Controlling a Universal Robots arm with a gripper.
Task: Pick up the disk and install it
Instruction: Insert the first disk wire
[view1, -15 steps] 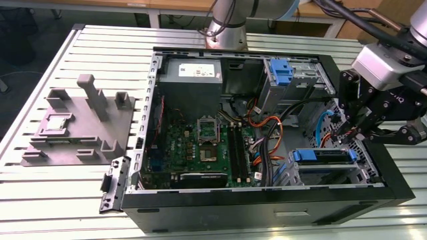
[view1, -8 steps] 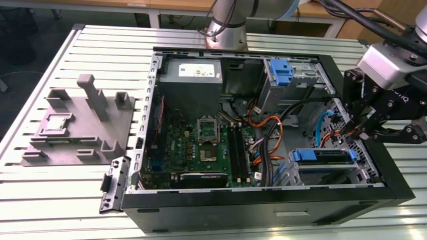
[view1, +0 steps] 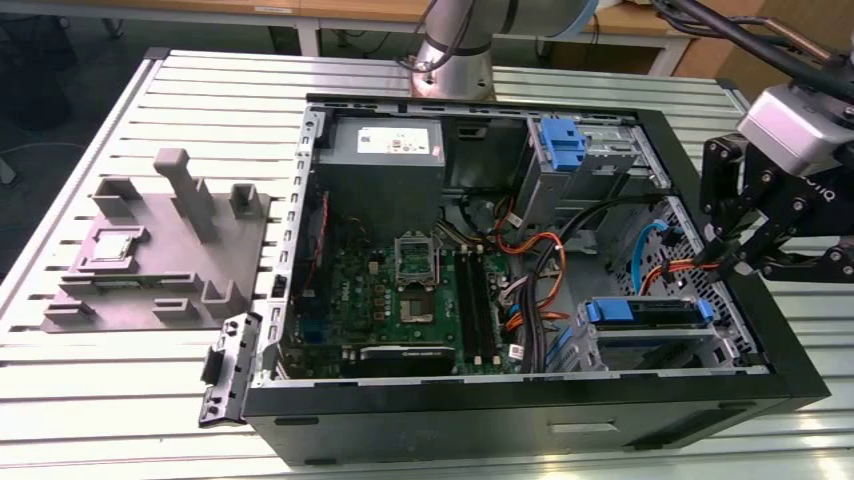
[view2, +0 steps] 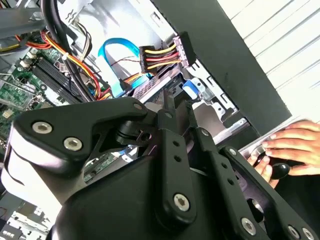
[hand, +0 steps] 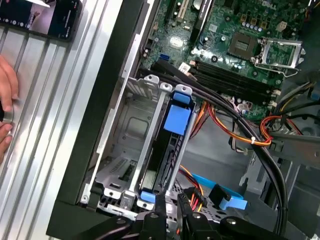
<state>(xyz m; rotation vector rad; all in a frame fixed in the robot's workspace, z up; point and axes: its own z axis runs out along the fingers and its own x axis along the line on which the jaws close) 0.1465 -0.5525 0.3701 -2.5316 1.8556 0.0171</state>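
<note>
Slatted table (view1: 80, 400) with an open case (view1: 534, 415) on it. The drive cage (hand: 127, 125) is in the case corner at the exterior view's right. The disk (hand: 165, 155) sits on edge in a cage slot, inside its blue carrier. The gripper (hand: 171, 197) has its jaws slightly apart and holds nothing.

Likely risks:
- The jaws may catch a cage rail or the carrier tab rather than the disk, since the slot is tight.
- The cables (hand: 250, 141) run just beside the cage and could snag.
- A person's hand (view2: 292, 145) rests on the table near the case wall, so a wide swing could hit it.

The disk lies in line with the gripper in the first wrist view, its near end just beside the tips. No contact is visible.
</note>
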